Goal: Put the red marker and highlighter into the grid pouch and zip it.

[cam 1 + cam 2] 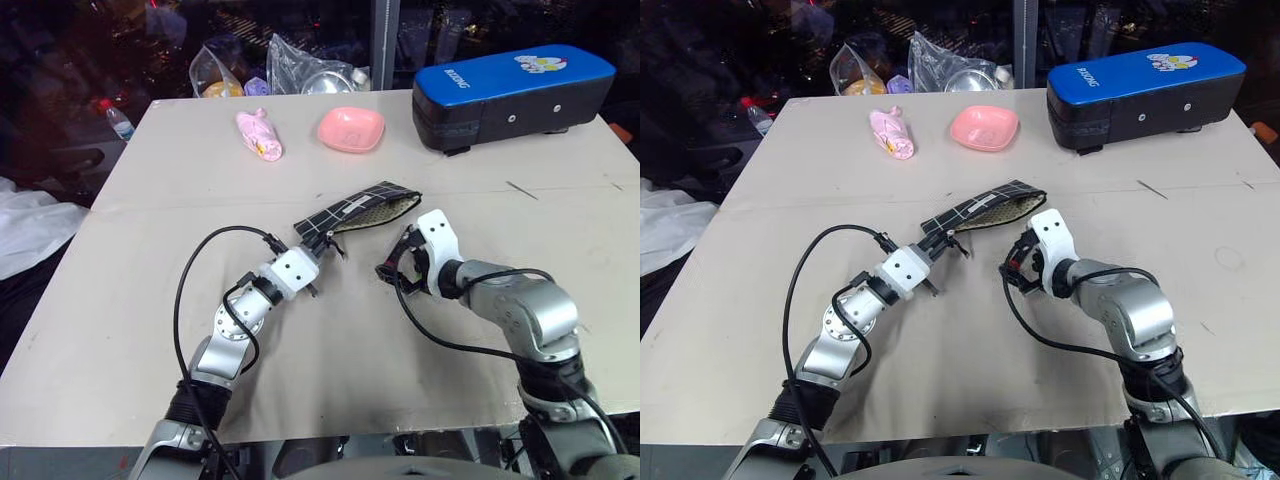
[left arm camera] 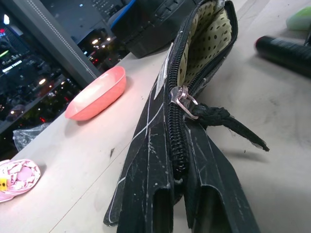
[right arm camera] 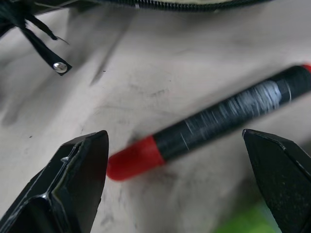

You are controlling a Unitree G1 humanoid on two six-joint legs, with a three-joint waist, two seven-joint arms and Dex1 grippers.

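Left gripper (image 1: 322, 262) clamped on the grid pouch (image 1: 352, 215), propping its mouth open mid-table. Right gripper (image 3: 177, 182) spread wide, poised over the red marker (image 3: 209, 124) lying beside the pouch; highlighter (image 2: 299, 18) close by. Risk: rolling the marker away if only one finger strikes. Blue case (image 1: 512, 92) lettering unreadable.

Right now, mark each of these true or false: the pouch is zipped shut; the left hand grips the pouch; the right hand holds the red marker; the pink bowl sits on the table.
1. The pouch is zipped shut. False: its mouth gapes open, showing the dotted lining.
2. The left hand grips the pouch. True.
3. The right hand holds the red marker. False: its fingers are spread open above the marker, which lies on the table.
4. The pink bowl sits on the table. True.
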